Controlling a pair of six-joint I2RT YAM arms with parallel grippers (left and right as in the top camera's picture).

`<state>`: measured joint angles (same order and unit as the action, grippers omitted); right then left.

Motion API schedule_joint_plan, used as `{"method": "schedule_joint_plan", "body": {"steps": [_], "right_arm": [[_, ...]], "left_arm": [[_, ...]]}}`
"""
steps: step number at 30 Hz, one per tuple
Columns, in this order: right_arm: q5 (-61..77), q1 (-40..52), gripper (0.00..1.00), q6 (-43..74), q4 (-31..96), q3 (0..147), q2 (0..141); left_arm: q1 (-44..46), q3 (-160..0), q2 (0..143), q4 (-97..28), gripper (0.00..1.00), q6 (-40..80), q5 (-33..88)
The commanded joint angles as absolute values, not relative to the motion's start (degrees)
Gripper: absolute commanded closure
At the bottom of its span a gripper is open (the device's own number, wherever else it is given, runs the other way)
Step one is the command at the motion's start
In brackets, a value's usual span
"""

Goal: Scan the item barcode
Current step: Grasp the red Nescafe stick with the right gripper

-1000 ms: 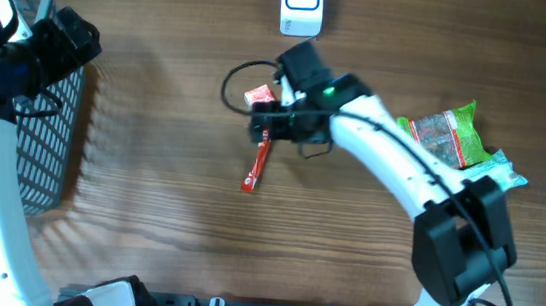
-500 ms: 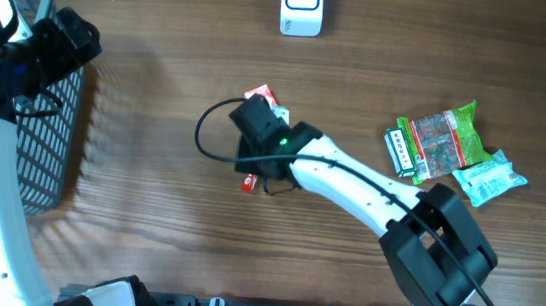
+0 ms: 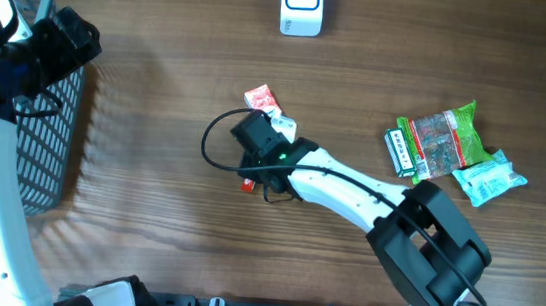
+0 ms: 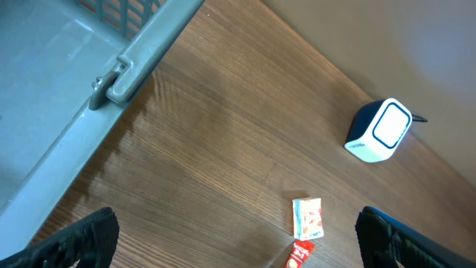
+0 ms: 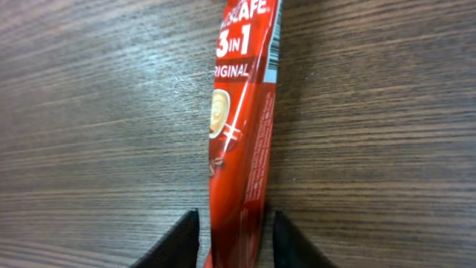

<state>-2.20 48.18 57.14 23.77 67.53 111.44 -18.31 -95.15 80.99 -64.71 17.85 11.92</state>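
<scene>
From above, the red coffee stick (image 3: 248, 183) is lying near the middle of the table (image 3: 147, 211). Your right pincer (image 3: 253, 156) is sitting right over it, so only its near end is showing. The scanner (image 3: 300, 5) is waiting at the far edge, well apart, and a small packet (image 3: 261, 99) is lying between them. So you are probably wanting to lift the stick straight up and carry it over that packet, not drag it. Your left wrist view is showing the basket (image 4: 74, 74) at the left edge, and your left pincer (image 4: 236, 231) is spread wide and holding nothing. In your right wrist view the stick is lying flat on the wood, and the two fingers (image 5: 178, 242) are standing very close on each side of its near end. You cannot tell if they are pressing it or just sitting beside it. You are needing a soft, even squeeze here, because a thin stick is likely to bend or slip. I am not seeing which side is carrying the barcode, so you are maybe needing to turn it at the scanner.
</scene>
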Motion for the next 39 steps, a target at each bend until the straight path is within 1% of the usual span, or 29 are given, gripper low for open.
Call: {"method": "schedule_joint_plan", "body": {"steps": [1, 2, 3, 6, 8, 12, 13, 17, 20, 25, 33, 35, 38, 39], "right_arm": [[-1.6, 48.2, 0.87, 57.4, 23.6, 66.8, 113.6], [-1.6, 48.2, 0.95, 56.9, 23.6, 66.8, 113.6], [-1.7, 48.1, 0.96, 56.4, 23.6, 66.8, 113.5], [-1.6, 46.7, 0.96, 51.7, 24.8, 67.0, 111.6], [-1.7, 44.7, 0.96, 47.5, 28.6, 68.0, 107.9], [-1.8, 40.8, 0.96, 34.3, 33.7, 68.6, 99.4], [-2.8, 39.4, 0.96, 30.3, 35.6, 68.6, 96.7], [-11.4, 36.3, 0.96, 23.9, 44.2, 68.6, 92.4], [-21.5, 35.8, 0.96, 23.7, 48.6, 67.3, 93.4], [-30.5, 35.9, 0.95, 24.2, 48.3, 64.8, 97.6], [-44.8, 38.0, 0.96, 25.6, 46.6, 64.1, 112.4], [-46.3, 38.7, 0.96, 25.6, 46.7, 64.1, 114.1], [-44.7, 39.9, 0.96, 25.4, 45.7, 64.1, 114.7], [-43.9, 40.2, 0.92, 25.4, 45.5, 64.2, 114.7]], "left_arm": [[-18.1, -95.6, 80.9, -64.6, 0.00, 16.9, 12.6], [-18.1, -95.6, 80.9, -64.6, 0.00, 16.9, 12.6], [-18.1, -95.6, 80.9, -64.6, 0.00, 16.9, 12.6], [-18.1, -95.6, 80.9, -64.6, 0.00, 16.9, 12.6], [-18.1, -95.6, 80.9, -64.6, 0.00, 16.9, 12.6], [-18.1, -95.6, 80.9, -64.6, 0.00, 16.9, 12.6], [-18.1, -95.6, 80.9, -64.6, 0.00, 16.9, 12.6], [-18.1, -95.6, 80.9, -64.6, 0.00, 16.9, 12.6], [-18.1, -95.6, 80.9, -64.6, 0.00, 16.9, 12.6], [-18.1, -95.6, 80.9, -64.6, 0.00, 16.9, 12.6], [-18.1, -95.6, 80.9, -64.6, 0.00, 16.9, 12.6], [-18.1, -95.6, 80.9, -64.6, 0.00, 16.9, 12.6], [-18.1, -95.6, 80.9, -64.6, 0.00, 16.9, 12.6], [-18.1, -95.6, 80.9, -64.6, 0.00, 16.9, 12.6]]}}
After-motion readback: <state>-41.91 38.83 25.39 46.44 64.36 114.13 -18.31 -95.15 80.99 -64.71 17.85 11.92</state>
